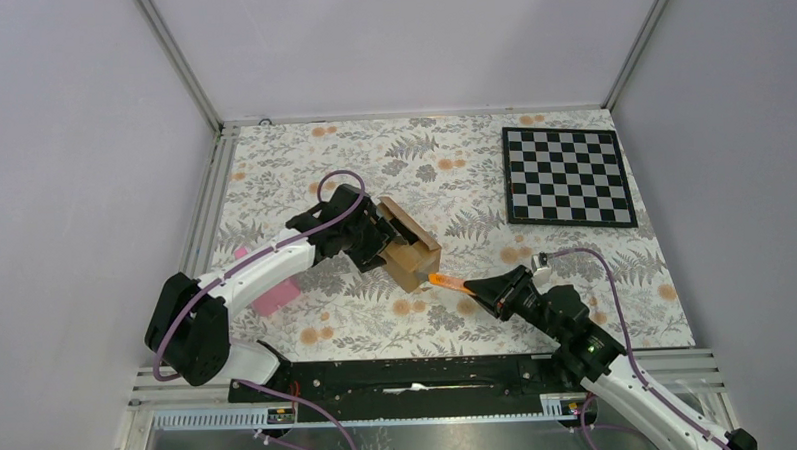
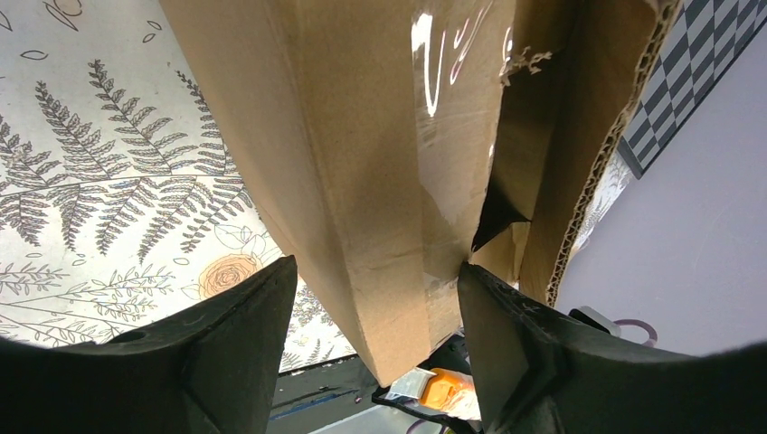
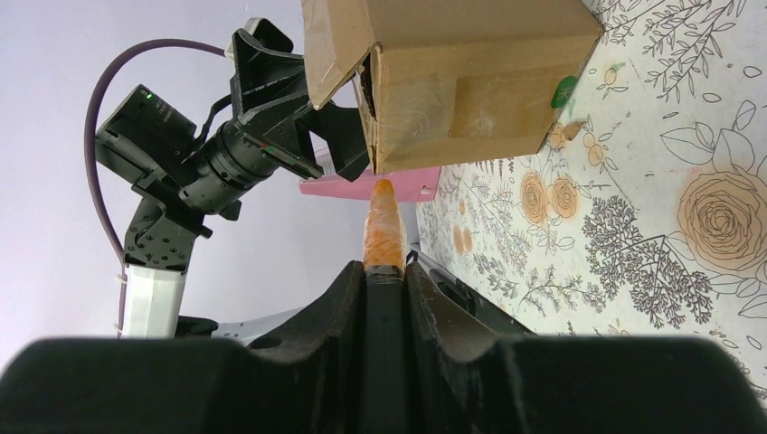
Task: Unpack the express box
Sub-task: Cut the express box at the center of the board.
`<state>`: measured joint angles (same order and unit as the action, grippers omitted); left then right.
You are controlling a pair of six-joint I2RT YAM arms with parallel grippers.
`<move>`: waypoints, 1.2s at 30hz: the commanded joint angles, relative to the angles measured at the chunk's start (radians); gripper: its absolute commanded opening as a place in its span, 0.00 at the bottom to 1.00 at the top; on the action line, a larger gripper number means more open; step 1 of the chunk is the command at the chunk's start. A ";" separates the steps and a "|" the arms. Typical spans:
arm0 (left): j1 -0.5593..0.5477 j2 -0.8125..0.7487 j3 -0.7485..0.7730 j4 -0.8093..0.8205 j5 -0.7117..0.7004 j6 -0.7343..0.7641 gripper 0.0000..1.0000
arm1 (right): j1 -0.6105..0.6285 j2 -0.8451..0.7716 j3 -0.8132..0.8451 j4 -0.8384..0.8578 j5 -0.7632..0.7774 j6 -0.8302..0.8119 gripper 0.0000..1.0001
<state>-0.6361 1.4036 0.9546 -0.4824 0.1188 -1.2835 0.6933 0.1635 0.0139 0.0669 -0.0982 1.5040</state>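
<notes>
Brown corrugated cardboard: the express box (image 1: pixel 413 249), seen from the top external view, is set left of centre on the floral tablecloth (image 1: pixel 472 162), tilted, with one flap raised at its far end. It is clasped at its left side by the left gripper (image 1: pixel 383 248). An orange-and-black cutter (image 1: pixel 446 280) is pinched in the right gripper (image 1: pixel 482 287), and its orange tip is brought to the box's near lower edge. A pink wedge (image 1: pixel 274 295) is partly hidden beneath the left arm. A chessboard (image 1: pixel 568 176) is laid flat at the far right, well apart from the box.

Left wrist view: the express box (image 2: pixel 362 154) fills the frame between the two black fingers (image 2: pixel 235 348), whose inner faces are pressed against its sides. Clear tape (image 2: pixel 443 127) is run down one face, torn where a flap stands ajar and the fluted edge is exposed. The cutter (image 2: pixel 443 391) is glimpsed below the box's lower corner. The tablecloth (image 2: pixel 108 181) is seen on the left, the chessboard (image 2: pixel 714 54) at upper right.

Right wrist view: the right gripper (image 3: pixel 384 271) is closed tight on the cutter (image 3: pixel 382 226), whose tip is pointed at the box's taped corner; contact cannot be told. The express box (image 3: pixel 470 81) bears a green sticker (image 3: pixel 563 89) and is held by the left gripper (image 3: pixel 348 149). The pink wedge (image 3: pixel 402 186) is seen behind the cutter tip.
</notes>
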 commanded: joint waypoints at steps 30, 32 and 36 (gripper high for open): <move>-0.004 -0.002 -0.016 0.039 0.002 -0.017 0.67 | 0.004 0.043 0.059 0.072 0.006 -0.011 0.00; -0.004 -0.002 -0.017 0.039 0.001 -0.018 0.67 | 0.004 0.047 0.058 0.075 0.008 -0.012 0.00; -0.004 -0.003 -0.017 0.039 0.002 -0.019 0.67 | 0.004 0.043 0.060 0.059 0.012 -0.016 0.00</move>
<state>-0.6361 1.4036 0.9459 -0.4614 0.1226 -1.2919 0.6933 0.2089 0.0399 0.0948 -0.0971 1.5021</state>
